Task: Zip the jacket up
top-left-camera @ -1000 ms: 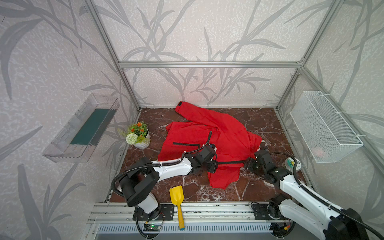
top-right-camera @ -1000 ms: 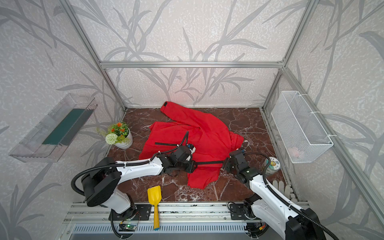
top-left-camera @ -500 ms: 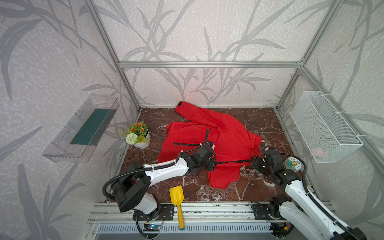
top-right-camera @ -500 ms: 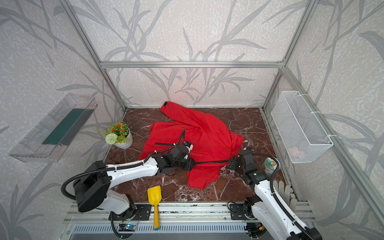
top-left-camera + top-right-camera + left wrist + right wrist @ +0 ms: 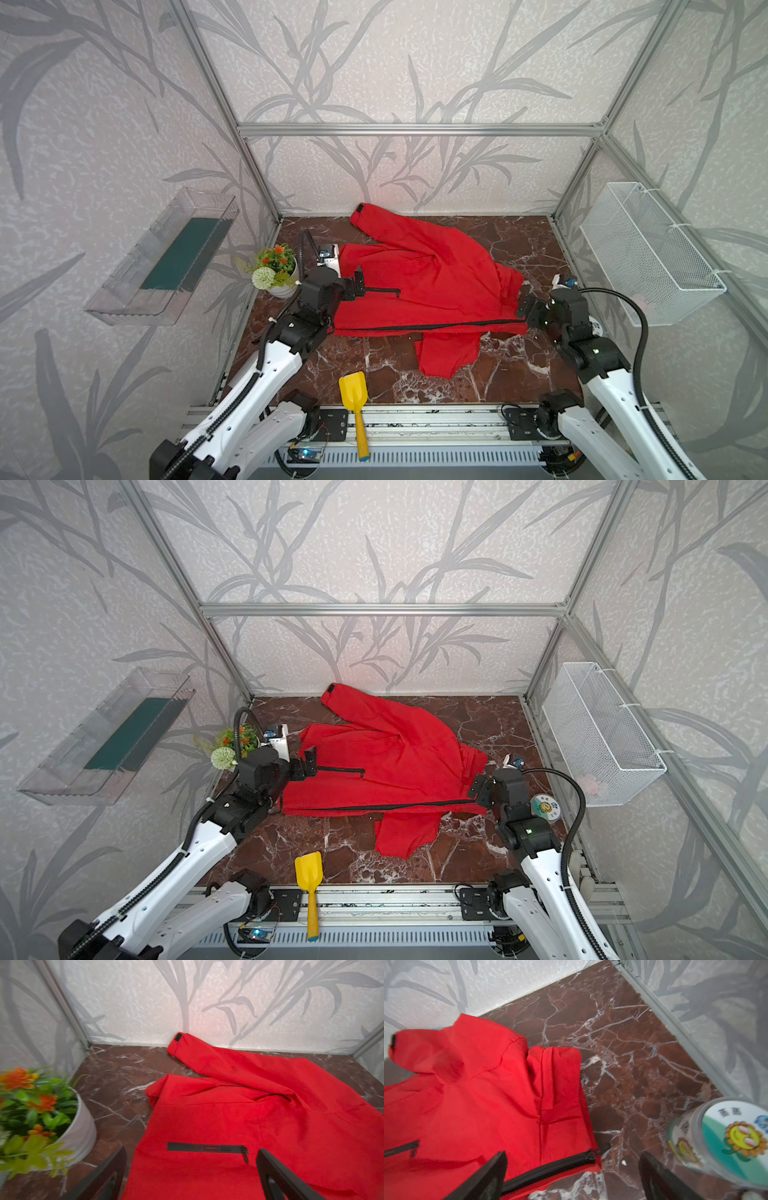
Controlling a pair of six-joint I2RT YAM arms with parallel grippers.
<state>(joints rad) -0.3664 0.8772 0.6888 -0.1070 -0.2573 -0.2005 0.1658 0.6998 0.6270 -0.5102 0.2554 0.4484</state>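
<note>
The red jacket (image 5: 428, 286) (image 5: 386, 766) lies spread on the marble floor, one sleeve reaching the back wall. Its black front zipper (image 5: 436, 326) (image 5: 395, 806) runs closed along the near edge. The zipper pull (image 5: 600, 1150) sits at the right-hand end. My left gripper (image 5: 358, 284) (image 5: 311, 762) (image 5: 191, 1153) hovers open over the jacket's left part, by a black pocket zipper (image 5: 207, 1148). My right gripper (image 5: 528, 313) (image 5: 478, 789) (image 5: 573, 1153) stands open around the front zipper's right end, holding nothing.
A white pot of flowers (image 5: 276, 274) (image 5: 41, 1122) stands left of the jacket. A round tub with a sunflower lid (image 5: 545, 807) (image 5: 724, 1138) sits by my right gripper. A yellow shovel (image 5: 355, 399) lies at the front edge. A wire basket (image 5: 648, 253) and clear tray (image 5: 162, 257) hang on the side walls.
Both grippers have opened wide. My left gripper has drawn back from the jacket's middle to its left part; the right one has shifted slightly right. The front zipper now lies straight and uncovered.
</note>
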